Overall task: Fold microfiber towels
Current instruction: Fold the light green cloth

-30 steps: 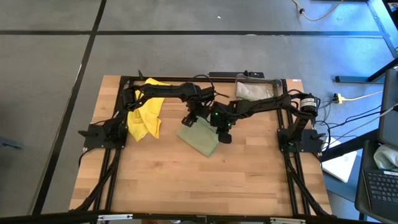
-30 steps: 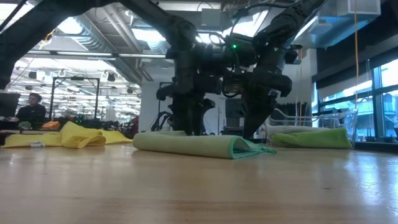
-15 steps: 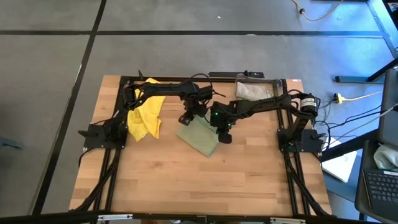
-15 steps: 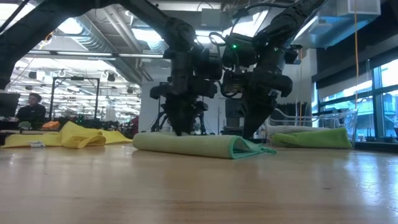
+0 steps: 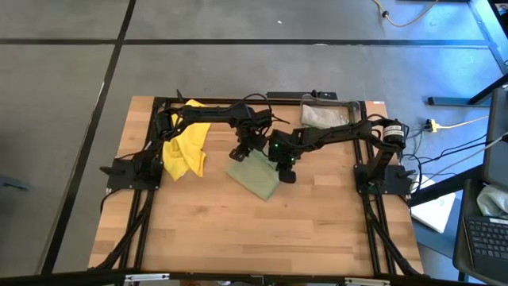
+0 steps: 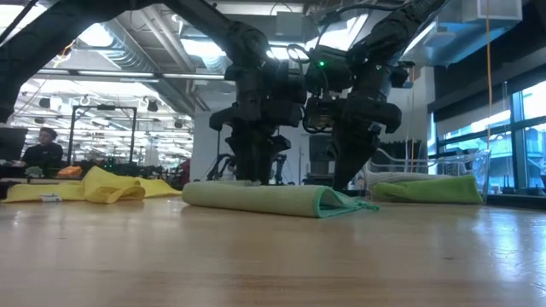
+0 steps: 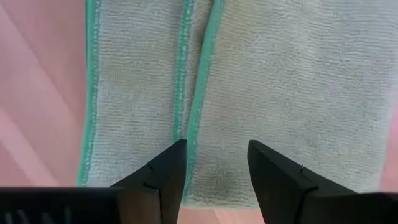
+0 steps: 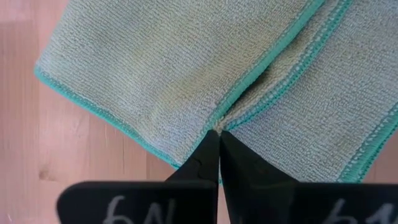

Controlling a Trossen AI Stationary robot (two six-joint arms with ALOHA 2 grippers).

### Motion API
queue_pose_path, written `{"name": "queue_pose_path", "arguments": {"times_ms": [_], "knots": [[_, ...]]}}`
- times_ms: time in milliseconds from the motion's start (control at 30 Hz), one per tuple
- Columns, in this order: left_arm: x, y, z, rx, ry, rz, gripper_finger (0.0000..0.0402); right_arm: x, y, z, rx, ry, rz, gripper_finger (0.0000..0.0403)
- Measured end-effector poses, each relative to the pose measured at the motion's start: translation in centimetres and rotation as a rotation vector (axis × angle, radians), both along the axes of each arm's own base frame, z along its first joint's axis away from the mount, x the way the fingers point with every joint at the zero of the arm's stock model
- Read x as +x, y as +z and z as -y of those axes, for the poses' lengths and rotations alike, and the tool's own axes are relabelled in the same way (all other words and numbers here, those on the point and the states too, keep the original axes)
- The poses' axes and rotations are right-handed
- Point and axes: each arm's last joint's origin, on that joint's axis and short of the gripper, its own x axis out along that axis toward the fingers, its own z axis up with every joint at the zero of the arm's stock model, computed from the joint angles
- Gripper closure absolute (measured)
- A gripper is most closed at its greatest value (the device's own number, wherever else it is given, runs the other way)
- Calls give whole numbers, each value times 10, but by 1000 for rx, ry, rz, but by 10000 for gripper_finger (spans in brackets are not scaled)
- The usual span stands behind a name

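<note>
Your left gripper (image 7: 212, 163) hangs parted over the pale olive-green towel (image 5: 254, 175) at mid-table, holding nothing; your right gripper (image 8: 219, 144) is pinched tight on that towel's teal hem (image 8: 261, 68). Bare table (image 5: 262, 238) lies open in front; the yellow towel (image 5: 184, 148) sits by the left arm; the arms hide the far edge of the olive-green one.

Pale olive-green towel (image 5: 254, 176) with teal stitched edging; yellow towel (image 5: 184, 148).
</note>
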Motion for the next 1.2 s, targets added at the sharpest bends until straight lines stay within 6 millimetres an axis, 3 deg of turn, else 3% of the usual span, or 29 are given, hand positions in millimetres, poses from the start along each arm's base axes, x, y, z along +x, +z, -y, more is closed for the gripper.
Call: {"name": "queue_pose_path", "arguments": {"times_ms": [633,1100,1200], "knots": [[-6,-4,1,26,14,-74,246,0,0,0,1,1,-4,395],[-9,-4,-1,84,16,-115,384,-1,0,0,0,4,-5,395],[-9,-4,-1,97,18,-120,397,-2,-1,0,2,4,-16,395]]}}
